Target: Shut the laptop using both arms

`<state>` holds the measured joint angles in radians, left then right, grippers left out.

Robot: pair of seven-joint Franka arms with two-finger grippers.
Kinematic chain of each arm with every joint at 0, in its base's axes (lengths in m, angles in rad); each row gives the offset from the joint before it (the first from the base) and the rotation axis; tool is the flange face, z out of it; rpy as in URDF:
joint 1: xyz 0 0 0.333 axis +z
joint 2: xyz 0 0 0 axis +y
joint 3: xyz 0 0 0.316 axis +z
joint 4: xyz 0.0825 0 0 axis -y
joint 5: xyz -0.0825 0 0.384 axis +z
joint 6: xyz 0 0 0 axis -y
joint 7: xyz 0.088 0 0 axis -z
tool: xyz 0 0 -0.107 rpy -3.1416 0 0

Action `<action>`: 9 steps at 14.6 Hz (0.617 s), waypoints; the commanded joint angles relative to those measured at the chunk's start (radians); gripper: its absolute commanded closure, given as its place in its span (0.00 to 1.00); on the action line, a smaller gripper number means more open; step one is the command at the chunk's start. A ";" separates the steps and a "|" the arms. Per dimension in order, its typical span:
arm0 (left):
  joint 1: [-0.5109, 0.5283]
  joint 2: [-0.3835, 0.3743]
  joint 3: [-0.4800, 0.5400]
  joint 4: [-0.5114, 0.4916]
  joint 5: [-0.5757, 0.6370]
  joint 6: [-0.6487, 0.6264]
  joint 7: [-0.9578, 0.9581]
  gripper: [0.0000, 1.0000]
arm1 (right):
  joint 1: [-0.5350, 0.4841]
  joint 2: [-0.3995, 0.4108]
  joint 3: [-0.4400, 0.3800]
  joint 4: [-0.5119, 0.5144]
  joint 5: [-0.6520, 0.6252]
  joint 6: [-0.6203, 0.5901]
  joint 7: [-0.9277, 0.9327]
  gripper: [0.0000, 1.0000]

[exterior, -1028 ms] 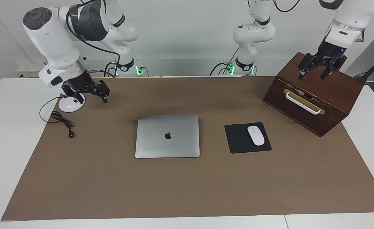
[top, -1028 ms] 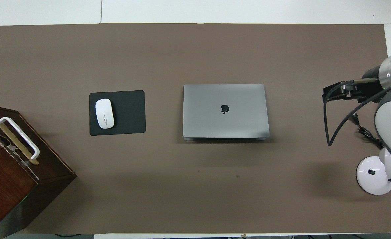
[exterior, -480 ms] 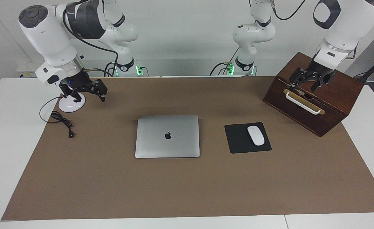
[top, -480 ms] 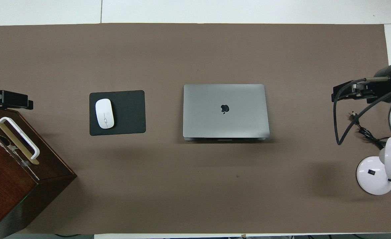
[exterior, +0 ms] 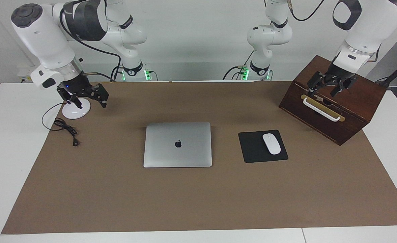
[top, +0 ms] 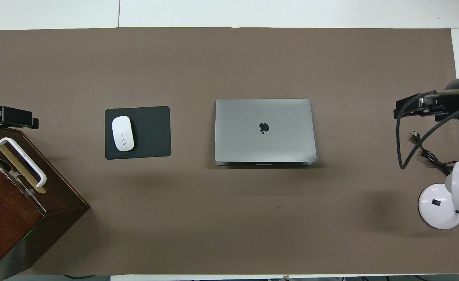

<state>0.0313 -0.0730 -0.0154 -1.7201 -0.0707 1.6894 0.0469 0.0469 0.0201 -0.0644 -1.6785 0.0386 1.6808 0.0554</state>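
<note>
Lying shut at the brown mat's [exterior: 198,202] middle, the laptop [exterior: 177,144] has a mousepad [exterior: 257,148] with a mouse [exterior: 271,143] beside it. The left gripper [exterior: 326,87] hangs spread and empty over the wooden box [exterior: 353,111]; the right gripper [exterior: 89,100] hangs likewise near the lamp.

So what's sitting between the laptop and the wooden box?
The black mousepad with a white mouse on it lies between the laptop and the wooden box; both views show it.

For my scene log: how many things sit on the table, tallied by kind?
Laptop: 1
Mousepad: 1
Mouse: 1
Wooden box: 1
Lamp: 1
Cable: 1
Total: 6
</note>
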 commanded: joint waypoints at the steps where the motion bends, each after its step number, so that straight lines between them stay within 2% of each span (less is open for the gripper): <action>1: -0.019 -0.018 0.014 -0.015 0.020 -0.002 -0.015 0.00 | 0.005 -0.011 0.002 0.013 -0.006 -0.038 -0.005 0.00; 9: -0.142 -0.019 0.124 -0.015 0.034 0.006 -0.015 0.00 | 0.004 -0.015 -0.020 0.023 0.000 -0.065 -0.005 0.00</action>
<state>-0.0639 -0.0730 0.0649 -1.7201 -0.0603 1.6899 0.0463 0.0502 0.0133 -0.0801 -1.6566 0.0387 1.6323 0.0553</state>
